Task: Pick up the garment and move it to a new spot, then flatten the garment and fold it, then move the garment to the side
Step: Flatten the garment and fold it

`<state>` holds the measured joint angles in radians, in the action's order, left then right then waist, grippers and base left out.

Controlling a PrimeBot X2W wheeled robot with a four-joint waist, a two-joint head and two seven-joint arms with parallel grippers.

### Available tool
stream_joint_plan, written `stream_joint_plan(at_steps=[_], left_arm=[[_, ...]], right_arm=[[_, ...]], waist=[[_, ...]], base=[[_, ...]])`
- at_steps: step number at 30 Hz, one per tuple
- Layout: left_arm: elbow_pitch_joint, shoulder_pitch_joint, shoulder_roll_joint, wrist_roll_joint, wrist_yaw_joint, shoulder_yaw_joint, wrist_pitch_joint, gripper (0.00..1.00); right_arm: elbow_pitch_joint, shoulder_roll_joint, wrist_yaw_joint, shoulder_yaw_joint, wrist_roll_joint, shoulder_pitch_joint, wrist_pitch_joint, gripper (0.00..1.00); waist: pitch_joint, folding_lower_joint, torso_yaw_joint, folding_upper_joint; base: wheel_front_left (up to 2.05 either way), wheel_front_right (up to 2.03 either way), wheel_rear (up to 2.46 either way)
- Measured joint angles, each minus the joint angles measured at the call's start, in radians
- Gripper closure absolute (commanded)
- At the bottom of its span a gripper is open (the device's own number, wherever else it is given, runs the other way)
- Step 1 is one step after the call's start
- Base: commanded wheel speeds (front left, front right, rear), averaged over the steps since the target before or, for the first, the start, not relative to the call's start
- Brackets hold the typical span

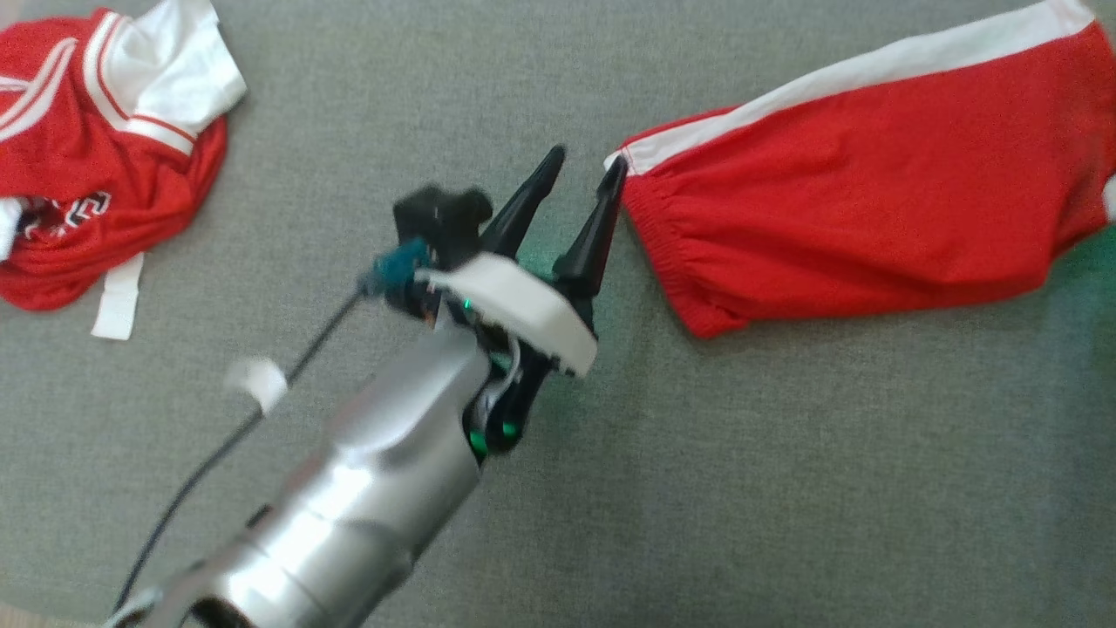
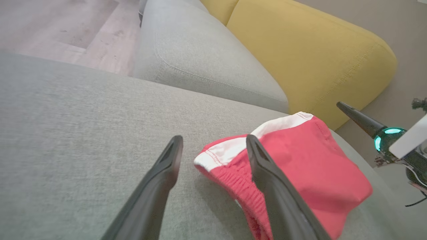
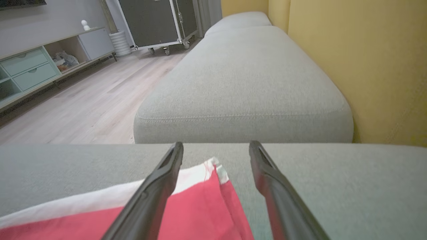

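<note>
The left gripper has its two long dark fingers spread apart with nothing between them. Just beyond the tip of one finger lies the elastic waistband corner of a pair of red fabric shorts with a white side stripe. That tip does not touch the cloth. The shorts lie flat on a grey woven sofa cushion and stretch away from the fingers.

In the left wrist view the left gripper is just as wide. The gathered end of the shorts starts in the gap between the fingers and runs on behind one of them. Past the shorts a mustard-yellow padded backrest rises.

The right gripper also has its fingers well apart and gripping nothing. The striped corner of the shorts lies between and below them.

Well off to the other side of the left gripper's fingers, a crumpled red-and-white sports jersey rests on the same cushion.
</note>
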<state>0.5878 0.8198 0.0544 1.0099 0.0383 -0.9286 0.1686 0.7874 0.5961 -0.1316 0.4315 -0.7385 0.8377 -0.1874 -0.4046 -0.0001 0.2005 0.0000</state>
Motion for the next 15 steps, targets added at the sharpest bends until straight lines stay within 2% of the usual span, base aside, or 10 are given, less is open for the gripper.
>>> stream_joint_plan(at_steps=[3,7,11,12,15], left_arm=[[-0.002,-0.045,0.001,-0.050,-0.056,0.002,0.058,0.00],[-0.059,-0.135,0.019,-0.167,-0.162,0.046,0.080,0.00],[-0.235,-0.257,0.037,-0.340,-0.253,0.181,0.083,0.00],[-0.320,-0.340,0.040,-0.419,-0.280,0.224,0.085,0.00],[-0.419,-0.460,0.048,-0.518,-0.300,0.247,0.088,0.00]], right_arm=[[-0.013,0.001,0.000,0.012,-0.043,-0.069,-0.010,0.00],[-0.029,0.007,0.000,0.034,-0.092,-0.188,-0.006,0.00],[-0.005,0.025,0.000,0.029,-0.123,-0.254,0.000,0.00],[0.024,0.032,0.000,0.020,-0.124,-0.258,0.000,0.00],[0.075,0.047,0.000,0.003,-0.127,-0.257,0.004,0.00]], waist=[[0.029,-0.0001,0.001,0.0000],[0.065,-0.0001,0.008,0.0000],[0.089,-0.0001,0.038,0.0000],[0.100,-0.0001,0.057,0.0000],[0.114,-0.0002,0.088,0.0000]], base=[[0.00,0.00,0.00],[0.00,0.00,0.00],[0.00,0.00,0.00],[0.00,0.00,0.00],[0.00,0.00,0.00]])
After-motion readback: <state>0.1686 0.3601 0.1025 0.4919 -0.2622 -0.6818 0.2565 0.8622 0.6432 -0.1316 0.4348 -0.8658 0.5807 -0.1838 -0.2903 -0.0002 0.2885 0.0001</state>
